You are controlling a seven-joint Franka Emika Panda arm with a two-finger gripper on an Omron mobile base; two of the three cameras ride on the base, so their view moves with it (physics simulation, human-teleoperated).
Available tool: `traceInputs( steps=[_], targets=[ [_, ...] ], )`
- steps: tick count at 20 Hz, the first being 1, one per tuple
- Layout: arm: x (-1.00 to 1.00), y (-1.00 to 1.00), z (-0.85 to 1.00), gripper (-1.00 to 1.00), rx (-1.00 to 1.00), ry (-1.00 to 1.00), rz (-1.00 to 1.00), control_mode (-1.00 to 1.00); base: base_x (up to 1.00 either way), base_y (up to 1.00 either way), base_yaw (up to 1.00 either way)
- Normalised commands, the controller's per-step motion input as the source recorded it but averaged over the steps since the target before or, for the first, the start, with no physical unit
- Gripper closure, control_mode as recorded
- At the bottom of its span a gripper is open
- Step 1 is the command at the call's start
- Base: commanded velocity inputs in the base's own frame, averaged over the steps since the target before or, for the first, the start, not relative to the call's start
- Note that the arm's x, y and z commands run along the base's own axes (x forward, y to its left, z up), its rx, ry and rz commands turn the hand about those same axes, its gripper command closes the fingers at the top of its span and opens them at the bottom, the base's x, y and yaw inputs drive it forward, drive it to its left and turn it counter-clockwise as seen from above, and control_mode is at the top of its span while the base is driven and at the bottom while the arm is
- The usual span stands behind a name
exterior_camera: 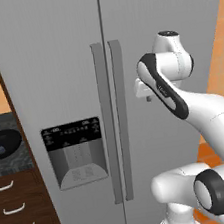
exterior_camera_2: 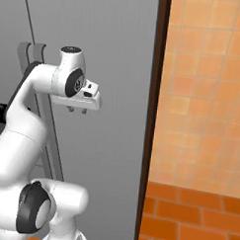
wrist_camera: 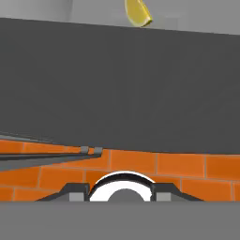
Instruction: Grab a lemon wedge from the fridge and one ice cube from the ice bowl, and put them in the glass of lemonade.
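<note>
While out of both base views, lemon wedge (wrist_camera: 138,15) atop hand view; pincer (wrist_camera: 122,196) width untellable.

Fridge: I see the tall grey two-door fridge (exterior_camera: 67,65) across most of my left base view, both doors shut.
Handles: two long vertical grey handles (exterior_camera: 114,121) stand side by side at the seam between the doors.
Dispenser: a black dispenser panel (exterior_camera: 75,152) sits on the left door, with a grey recess below its dark top strip.
Arm: my white arm with dark joints (exterior_camera: 183,104) rises from the lower right and bends in front of the right door; I cannot make out the finger tips from here.
Bowl: a shallow round black bowl (exterior_camera: 2,144) with pale bluish cubes rests on a dark speckled counter (exterior_camera: 12,163) at the left edge.
Drawers: dark wooden drawers (exterior_camera: 19,213) with curved pale pulls lie under that counter.
Wall: orange tiles (exterior_camera: 221,63) show to the right of the fridge.
</note>
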Motion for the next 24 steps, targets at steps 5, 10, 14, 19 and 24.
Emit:
traceInputs(
  steps=[5,10,14,19,24],
  targets=[
    [-0.56,-0.04,0.0,-1.0,0.02,-0.08,-0.01,-1.0,0.0,0.0,0.0],
    [-0.72,-0.02,0.0,-1.0,0.01,-0.15,-0.11,-1.0,0.0,0.0,0.0],
    [0.03,0.16,0.0,-1.0,-0.01,0.01,-0.11,-1.0,0.0,0.0,0.0],
    [-0.15,0.54,0.0,-1.0,-0.03,-0.23,-0.27,-1.0,0.0,0.0,0.0],
    [0.0,0.0,0.0,-1.0,0.0,0.0,0.0,1.0,-0.48,0.01,-0.09]
  ],
)
